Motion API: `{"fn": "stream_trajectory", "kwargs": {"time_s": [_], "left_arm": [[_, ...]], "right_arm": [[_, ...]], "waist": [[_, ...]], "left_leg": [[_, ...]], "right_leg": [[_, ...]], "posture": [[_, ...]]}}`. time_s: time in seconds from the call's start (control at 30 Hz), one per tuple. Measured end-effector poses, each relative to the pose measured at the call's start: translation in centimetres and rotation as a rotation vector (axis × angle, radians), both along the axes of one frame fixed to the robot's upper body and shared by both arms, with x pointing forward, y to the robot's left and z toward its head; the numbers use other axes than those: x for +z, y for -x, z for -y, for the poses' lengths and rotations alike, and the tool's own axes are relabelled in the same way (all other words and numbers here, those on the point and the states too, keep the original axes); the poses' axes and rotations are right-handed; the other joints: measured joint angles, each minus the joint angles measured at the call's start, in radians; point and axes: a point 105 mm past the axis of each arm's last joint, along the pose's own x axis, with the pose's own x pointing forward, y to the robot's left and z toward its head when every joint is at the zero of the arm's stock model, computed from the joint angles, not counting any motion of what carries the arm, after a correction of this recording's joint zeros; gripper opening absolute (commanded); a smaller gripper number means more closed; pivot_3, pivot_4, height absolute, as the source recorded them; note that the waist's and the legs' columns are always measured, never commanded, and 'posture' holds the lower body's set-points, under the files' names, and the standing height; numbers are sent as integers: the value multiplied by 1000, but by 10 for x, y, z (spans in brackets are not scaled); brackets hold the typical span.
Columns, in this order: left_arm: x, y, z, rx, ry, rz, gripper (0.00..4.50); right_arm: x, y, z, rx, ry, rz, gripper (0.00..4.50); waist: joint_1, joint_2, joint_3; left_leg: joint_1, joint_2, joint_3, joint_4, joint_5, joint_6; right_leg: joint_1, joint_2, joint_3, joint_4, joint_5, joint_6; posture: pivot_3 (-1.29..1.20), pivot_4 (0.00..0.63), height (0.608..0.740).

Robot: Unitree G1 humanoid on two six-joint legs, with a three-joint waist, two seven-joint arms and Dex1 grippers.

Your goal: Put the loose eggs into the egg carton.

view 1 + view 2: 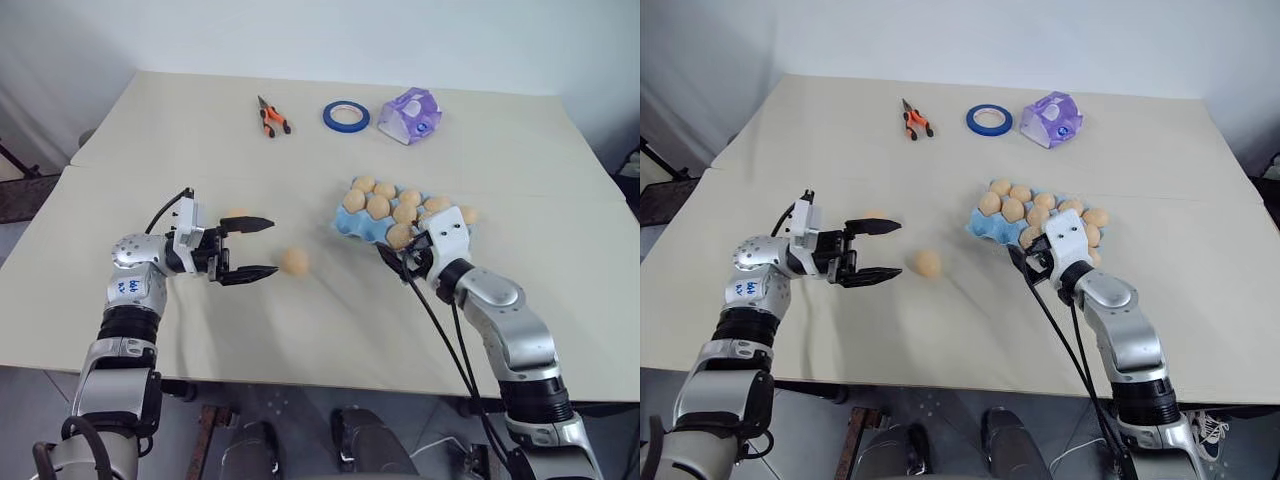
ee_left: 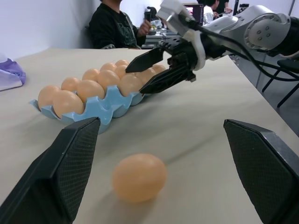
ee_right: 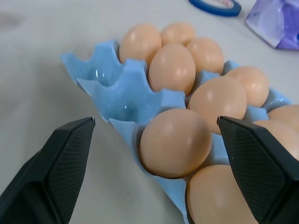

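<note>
Loose egg (image 1: 294, 261) lies just beyond the gaping left tool (image 1: 258, 248) (untouched).

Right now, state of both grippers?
Left gripper: open, holding nothing, a loose egg just ahead of it.
Right gripper: open, empty, at the egg carton.

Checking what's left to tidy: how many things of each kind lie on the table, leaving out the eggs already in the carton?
Loose eggs: 2
Egg carton: 1
Pliers: 1
Blue tape ring: 1
Purple-and-white plastic pack: 1
Total: 6
</note>
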Motion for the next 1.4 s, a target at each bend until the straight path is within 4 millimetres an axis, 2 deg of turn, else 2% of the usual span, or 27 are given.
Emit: {"fn": "stream_trajectory", "kwargs": {"time_s": [0.2, 0.37, 0.47, 0.57, 0.93, 1.2, 1.4], "left_arm": [[3, 1, -1, 3, 4, 16, 4500], [3, 1, -1, 1, 7, 17, 4500], [3, 1, 0, 1, 7, 16, 4500], [4, 0, 1, -1, 11, 19, 4500], [6, -3, 4, 26, 42, 18, 4500], [-1, 3, -10, 152, 76, 11, 4500], [7, 9, -20, 278, 103, 52, 4500]], "right_arm": [[16, 30, -4, 96, -37, 48, 4442], [16, 52, 2, 157, -50, 36, 4442], [9, 56, 8, 157, -43, 8, 4442], [12, 56, 13, 153, -29, 21, 4442], [17, 59, 12, 191, -40, 45, 4442], [14, 77, 26, 276, -19, 43, 4442], [14, 86, 41, 330, -12, 35, 4442]], "waist": [[2, 0, 0], [3, 0, 0], [2, 0, 0], [2, 0, 0], [2, 0, 0], [3, 0, 0], [3, 0, 0]], "left_leg": [[0, 0, -1, 0, 0, 0], [0, -1, -1, 1, 0, 0], [1, -1, -1, 1, 0, 0], [1, -1, -2, 1, 0, 0], [0, -1, -2, 0, 0, 0], [1, 0, -2, 0, 0, 0], [4, -1, -2, 0, 0, 1]], "right_leg": [[1, 0, -1, 0, 0, 0], [1, -1, 0, -1, 0, 0], [1, 0, 0, 0, 0, 0], [1, 0, -1, 0, 0, 0], [1, 0, 0, 0, 0, 0], [2, 0, -1, -1, 0, 0], [5, -1, 0, 0, 1, 1]], "posture": [[0, 150, 740], [0, 150, 740], [0, 150, 740], [0, 150, 740], [0, 150, 740], [0, 150, 740], [0, 150, 740]]}}
